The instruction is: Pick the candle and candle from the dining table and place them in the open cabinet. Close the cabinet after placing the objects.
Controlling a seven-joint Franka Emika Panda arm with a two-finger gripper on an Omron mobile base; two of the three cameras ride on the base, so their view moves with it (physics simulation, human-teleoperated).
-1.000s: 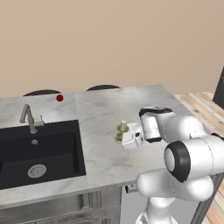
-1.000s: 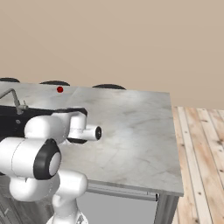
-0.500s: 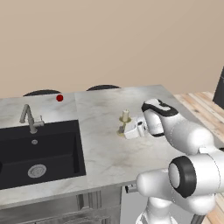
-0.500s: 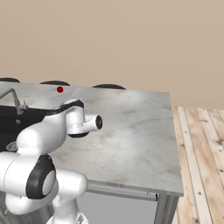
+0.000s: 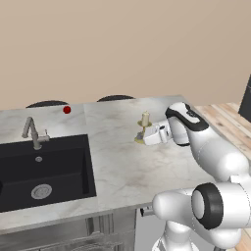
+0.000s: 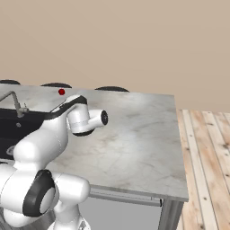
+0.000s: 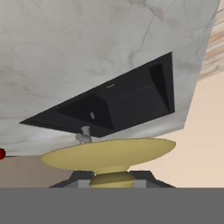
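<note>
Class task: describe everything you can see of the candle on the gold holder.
The thin cream candle on a slim gold stemmed holder stands roughly upright, with a round gold foot. The white arm's claw is shut on its stem. It is lifted over the white-grey marbled countertop; the hand view shows the foot's underside.

A rendered home kitchen: a broad marbled countertop [image 5: 127,162] fills the middle of the left base view, with a black inset sink [image 5: 41,169] and grey faucet [image 5: 33,133] at its left. Wood-plank flooring [image 6: 206,152] runs down the right of the right base view, below a plain beige wall [image 6: 134,40].
</note>
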